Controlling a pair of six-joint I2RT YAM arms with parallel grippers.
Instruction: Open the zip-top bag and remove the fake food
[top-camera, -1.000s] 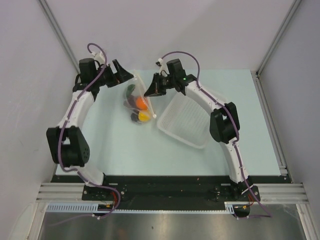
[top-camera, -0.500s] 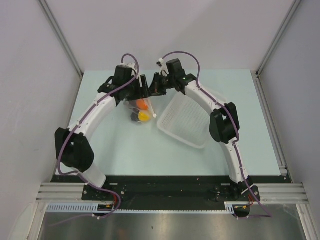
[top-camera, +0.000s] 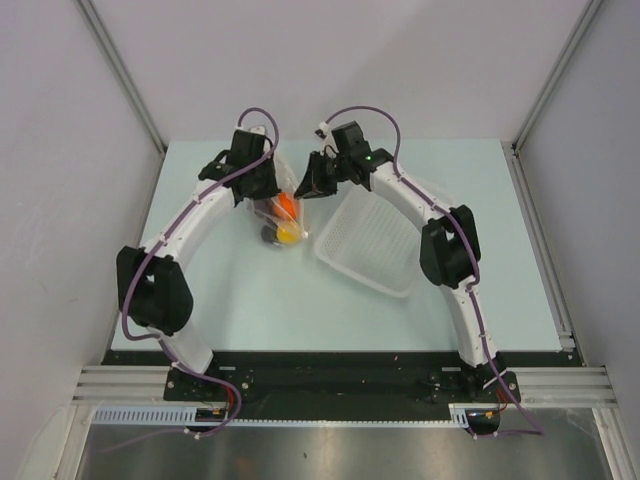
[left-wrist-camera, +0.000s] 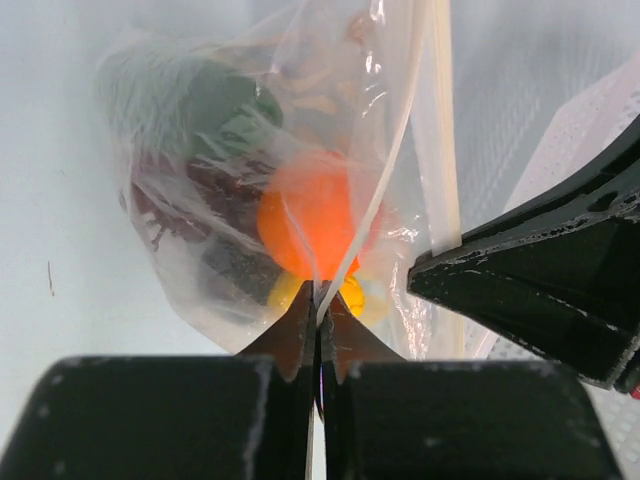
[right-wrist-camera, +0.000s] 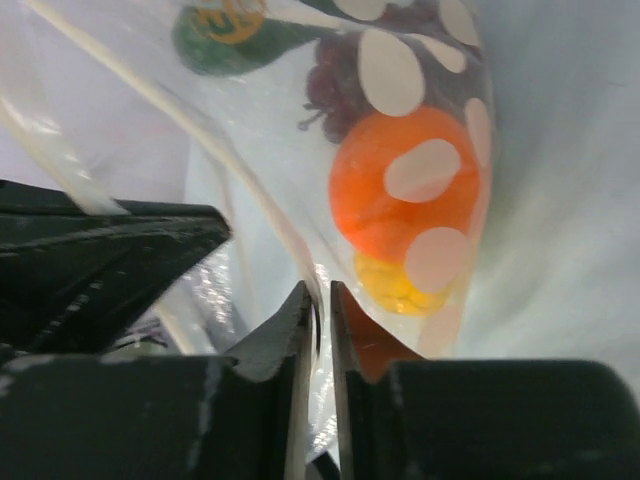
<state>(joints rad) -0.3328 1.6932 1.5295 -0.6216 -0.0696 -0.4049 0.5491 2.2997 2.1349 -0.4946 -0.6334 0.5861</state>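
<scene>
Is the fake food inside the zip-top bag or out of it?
Inside: the orange ball and grape bunch show through the zip-top bag.

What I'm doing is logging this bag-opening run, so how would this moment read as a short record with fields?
left end effector: shut on one lip of the zip-top bag
right end effector: shut on the other lip
bag mouth: zip strips look parted
food: orange ball, yellow fruit, grape bunch, green piece, all inside the bag
basket: white, empty, on the bag's right
</scene>
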